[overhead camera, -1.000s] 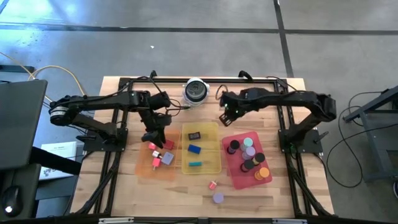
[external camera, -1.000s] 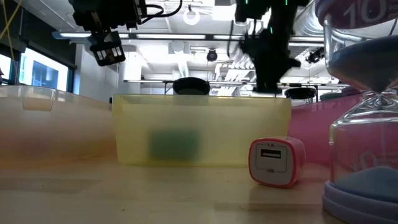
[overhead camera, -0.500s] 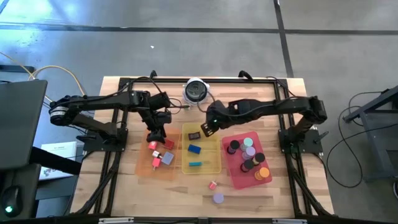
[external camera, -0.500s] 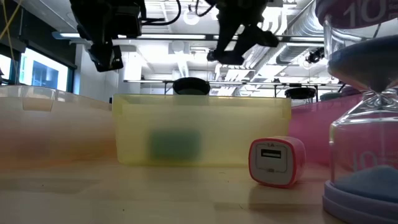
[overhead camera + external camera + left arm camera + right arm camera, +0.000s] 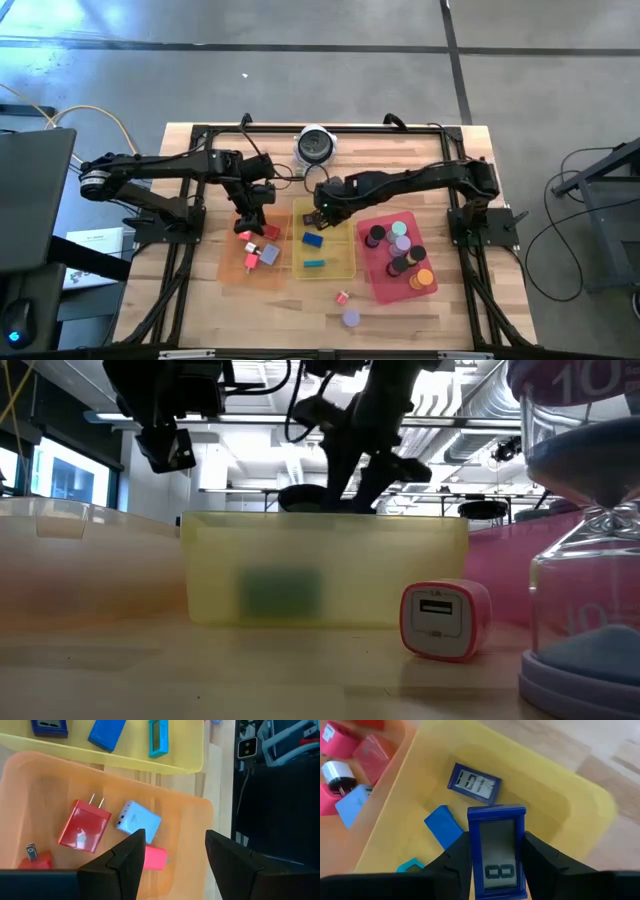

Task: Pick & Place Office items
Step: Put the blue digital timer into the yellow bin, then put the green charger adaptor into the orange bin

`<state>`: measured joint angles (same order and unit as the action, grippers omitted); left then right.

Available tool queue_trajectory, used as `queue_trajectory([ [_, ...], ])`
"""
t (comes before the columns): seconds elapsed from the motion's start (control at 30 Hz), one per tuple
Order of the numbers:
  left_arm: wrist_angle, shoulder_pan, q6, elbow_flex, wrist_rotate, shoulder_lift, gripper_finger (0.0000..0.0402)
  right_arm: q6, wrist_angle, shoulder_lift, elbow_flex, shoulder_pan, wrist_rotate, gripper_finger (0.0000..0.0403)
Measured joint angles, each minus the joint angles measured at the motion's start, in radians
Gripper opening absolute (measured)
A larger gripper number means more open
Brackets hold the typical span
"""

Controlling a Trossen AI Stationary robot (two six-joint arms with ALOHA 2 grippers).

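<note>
My right gripper (image 5: 322,211) hangs over the far part of the yellow tray (image 5: 337,252), shut on a blue block with a grey screen (image 5: 496,822). In that tray lie a dark blue display block (image 5: 474,783), a plain blue block (image 5: 442,826) and a teal piece (image 5: 410,866). My left gripper (image 5: 175,865) stands open above the orange tray (image 5: 226,266), nothing between its fingers. Below it lie a red plug block (image 5: 85,826), a pale blue one (image 5: 141,820) and a pink bit (image 5: 156,858). The red tray (image 5: 384,287) holds small hourglasses. My right gripper pinches the blue block by its two long sides (image 5: 471,851) between its two fingers (image 5: 454,862). The fingers slant down from above and lie along the block. Its far end sticks out past the fingertips. The block hangs clear above the yellow tray, screen toward the wrist camera.
A round silver-and-black object (image 5: 315,147) stands at the far edge behind the trays. On the bare wood near the front lie a pink-and-white charger (image 5: 443,618) and a purple-based hourglass (image 5: 585,560). A black frame borders the table.
My right gripper has swung from beside the round silver object toward the table's left and near side, out over the yellow tray, sinking a little and rolling as it went. My left gripper has stayed over the orange tray and turned slightly.
</note>
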<state>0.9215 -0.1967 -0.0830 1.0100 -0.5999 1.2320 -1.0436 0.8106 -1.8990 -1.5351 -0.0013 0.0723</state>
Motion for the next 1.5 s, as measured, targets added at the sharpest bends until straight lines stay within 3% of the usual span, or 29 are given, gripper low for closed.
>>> queue_trajectory([
  [0.37, 0.006, 0.028, 0.003, 0.000, 0.020, 0.000, 0.0200, 0.033, 0.042, -0.122, 0.000, 0.002, -0.053, 0.0125],
  [0.53, 0.006, 0.032, 0.004, 0.000, 0.064, 0.000, 0.0200, 0.049, 0.007, -0.138, 0.000, 0.000, -0.062, 0.0125],
  [1.2, 0.012, 0.032, 0.017, 0.000, 0.080, -0.001, 0.0200, 0.210, -0.092, -0.222, 0.000, 0.002, -0.133, 0.0125],
  [1.27, 0.015, 0.032, 0.017, 0.000, 0.080, 0.000, 0.0200, 0.210, -0.093, -0.222, 0.000, 0.002, -0.135, 0.0144],
  [1.5, 0.022, 0.032, 0.017, 0.000, 0.079, 0.000, 0.0200, 0.177, -0.101, -0.221, 0.000, -0.002, -0.148, 0.0314],
])
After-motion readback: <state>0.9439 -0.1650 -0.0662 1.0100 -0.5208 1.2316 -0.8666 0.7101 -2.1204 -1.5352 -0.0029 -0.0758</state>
